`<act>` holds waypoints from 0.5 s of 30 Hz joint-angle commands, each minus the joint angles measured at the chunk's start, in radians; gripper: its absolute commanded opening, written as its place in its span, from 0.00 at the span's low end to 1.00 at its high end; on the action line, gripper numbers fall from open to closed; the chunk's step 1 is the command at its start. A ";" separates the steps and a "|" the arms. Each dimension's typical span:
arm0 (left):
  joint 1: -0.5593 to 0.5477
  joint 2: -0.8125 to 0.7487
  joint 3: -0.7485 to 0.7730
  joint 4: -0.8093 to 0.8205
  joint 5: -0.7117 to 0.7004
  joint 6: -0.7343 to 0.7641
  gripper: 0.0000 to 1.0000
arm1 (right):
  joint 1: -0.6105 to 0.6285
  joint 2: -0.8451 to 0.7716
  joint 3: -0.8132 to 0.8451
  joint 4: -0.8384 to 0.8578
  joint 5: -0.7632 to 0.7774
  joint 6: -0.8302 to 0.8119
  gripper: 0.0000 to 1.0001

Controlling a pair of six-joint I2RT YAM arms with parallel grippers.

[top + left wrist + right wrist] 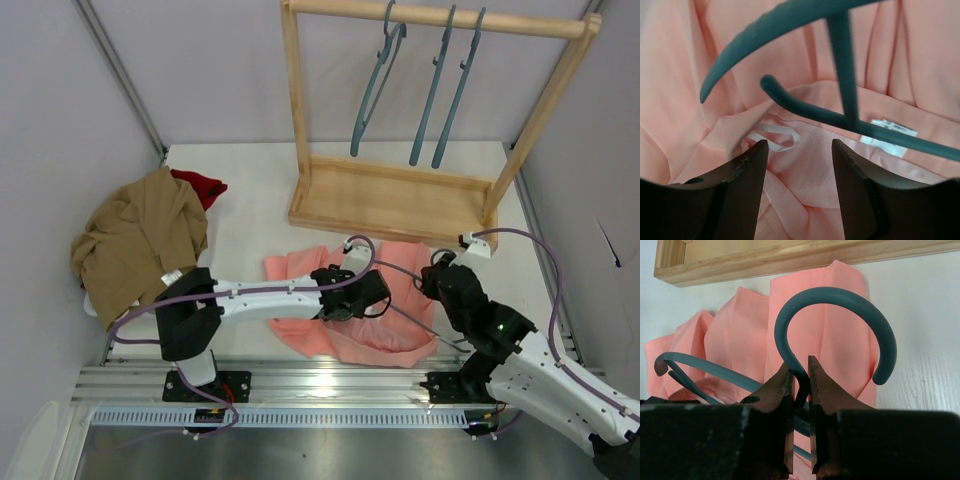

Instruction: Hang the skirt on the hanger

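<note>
Now, skirt (300, 270): salmon-pink, crumpled on the bench (250, 220) between both arms, just in front of the wooden rack (390, 205).
Label (888, 136): small, white, inside the waistband; print too blurred to read.
Hanger (840, 297): teal, lying over the skirt.
Right fingers (785, 380): clenched on the hanger's neck below the hook.
Left fingers (757, 155): released, spread apart over the waistband, close to the hanger.
Rail: 3 more teal hangers (432, 90) hanging on the rack.
Far left: tan garment (140, 240) heaped, dark red garment (200, 185) behind it.

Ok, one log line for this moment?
right gripper: shut on hanger at its hook | left gripper: open above skirt waistband | skirt: lying on table, not yet hung
</note>
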 commanded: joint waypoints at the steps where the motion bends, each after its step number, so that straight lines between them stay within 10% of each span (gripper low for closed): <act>1: 0.013 0.012 0.011 -0.041 -0.048 -0.097 0.61 | 0.010 0.000 -0.002 0.054 0.019 0.015 0.00; 11: 0.038 -0.039 -0.144 0.114 -0.005 -0.111 0.67 | 0.020 0.065 0.003 0.088 0.011 0.001 0.00; 15: 0.036 -0.048 -0.182 0.163 -0.015 -0.114 0.51 | 0.025 0.092 0.008 0.103 0.011 -0.005 0.00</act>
